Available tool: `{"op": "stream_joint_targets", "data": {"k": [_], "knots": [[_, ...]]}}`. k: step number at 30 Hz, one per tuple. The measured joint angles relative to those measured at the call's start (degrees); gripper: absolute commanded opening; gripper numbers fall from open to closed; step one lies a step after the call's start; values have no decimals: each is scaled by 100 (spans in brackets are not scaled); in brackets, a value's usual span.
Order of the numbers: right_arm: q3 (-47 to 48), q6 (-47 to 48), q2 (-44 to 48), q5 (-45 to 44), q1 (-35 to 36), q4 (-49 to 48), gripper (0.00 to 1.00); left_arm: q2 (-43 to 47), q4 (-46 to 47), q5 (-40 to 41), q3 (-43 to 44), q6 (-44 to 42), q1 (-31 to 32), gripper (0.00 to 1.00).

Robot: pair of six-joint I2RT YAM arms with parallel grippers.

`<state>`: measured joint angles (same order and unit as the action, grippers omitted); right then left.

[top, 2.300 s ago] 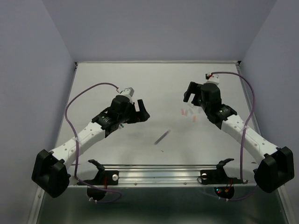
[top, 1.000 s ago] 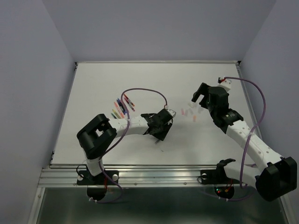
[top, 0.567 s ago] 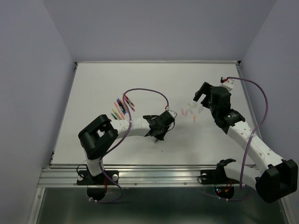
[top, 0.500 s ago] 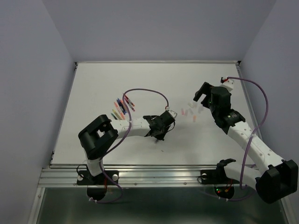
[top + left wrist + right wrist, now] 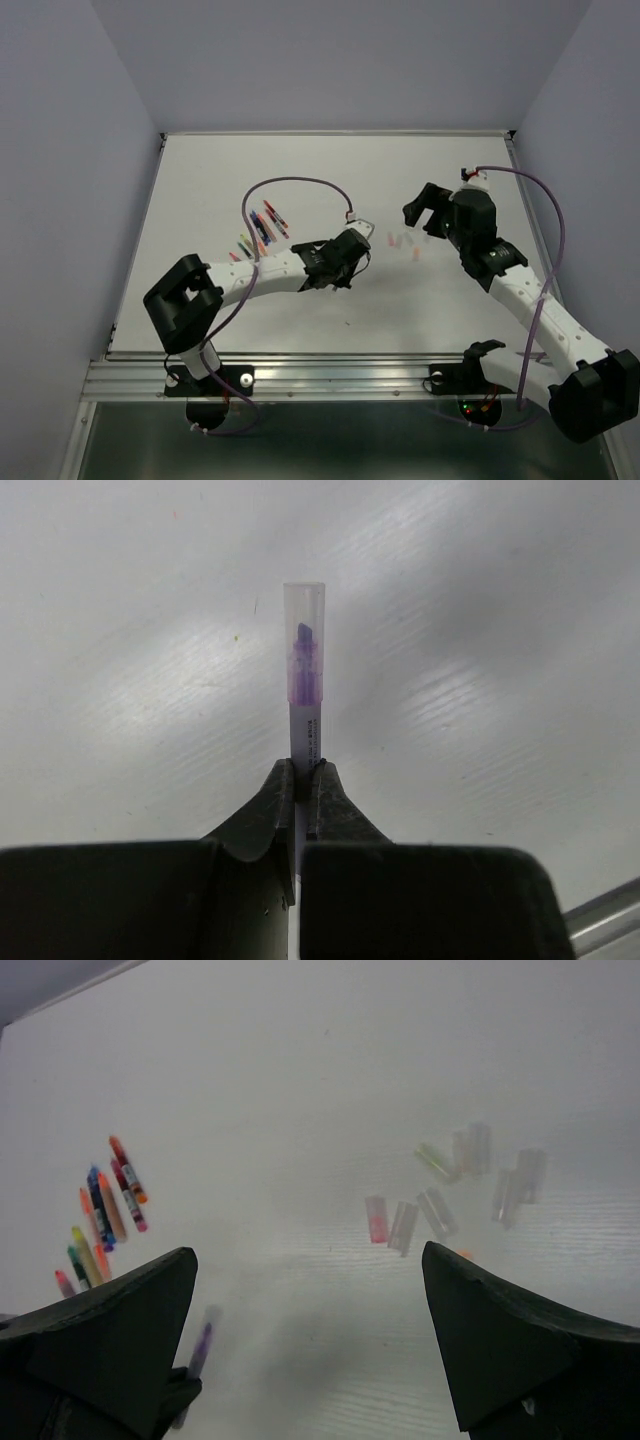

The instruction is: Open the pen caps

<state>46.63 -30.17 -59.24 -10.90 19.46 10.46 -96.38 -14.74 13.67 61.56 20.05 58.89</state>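
Observation:
In the left wrist view my left gripper [image 5: 305, 780] is shut on the white body of a purple pen [image 5: 305, 730]. The pen sticks straight out ahead, and its clear cap [image 5: 304, 630] is still on over the purple tip. In the top view this gripper [image 5: 350, 262] hangs above the middle of the table. My right gripper [image 5: 420, 213] is open and holds nothing. It hovers to the right, over several loose clear pen caps [image 5: 405, 243]. The right wrist view shows those caps [image 5: 440, 1205], the held purple pen [image 5: 200, 1345] and my open gripper [image 5: 310, 1345].
A row of several uncapped coloured pens [image 5: 258, 230] lies left of centre on the white table [image 5: 200, 180]; it also shows in the right wrist view [image 5: 100, 1220]. An aluminium rail [image 5: 330, 372] runs along the near edge. Grey walls close in the sides.
My left gripper has closed on the purple pen and raised it off the table, with the arm stretching out. The right gripper has shifted slightly right and stays open.

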Motion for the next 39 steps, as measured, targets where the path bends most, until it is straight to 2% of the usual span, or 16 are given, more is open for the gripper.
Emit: {"op": "stream_joint_targets", "data": {"k": [3, 9, 15, 18, 24, 27, 28, 34, 39], "knots": [[-68, 81, 90, 616, 0, -61, 100, 581, 341, -66, -15, -96, -55, 0], [-74, 190, 149, 2262, 0, -459, 100, 1943, 1648, -627, -520, -258, -114, 0], [-350, -83, 142, 3602, 0, -1397, 100, 2240, 2184, -883, -1064, -192, -138, 0], [-433, -245, 59, 4006, 0, -1700, 98, 2291, 2374, -916, -1314, -90, -164, 0], [-437, -498, -267, 4662, 2, -2162, 89, 2369, 2634, -916, -1368, 4, -181, 0], [-437, -586, -424, 4804, 0, -2245, 81, 2428, 2758, -927, -1368, 24, -190, 0], [-437, -634, -483, 4857, 0, -2288, 74, 2439, 2817, -929, -1368, 35, -192, 0], [-439, -841, -627, 4999, 0, -2520, 63, 2444, 2868, -940, -1368, 37, -201, 0], [-444, -977, -638, 5121, 0, -2778, 62, 2444, 2868, -946, -1368, 37, -201, 0]]}}
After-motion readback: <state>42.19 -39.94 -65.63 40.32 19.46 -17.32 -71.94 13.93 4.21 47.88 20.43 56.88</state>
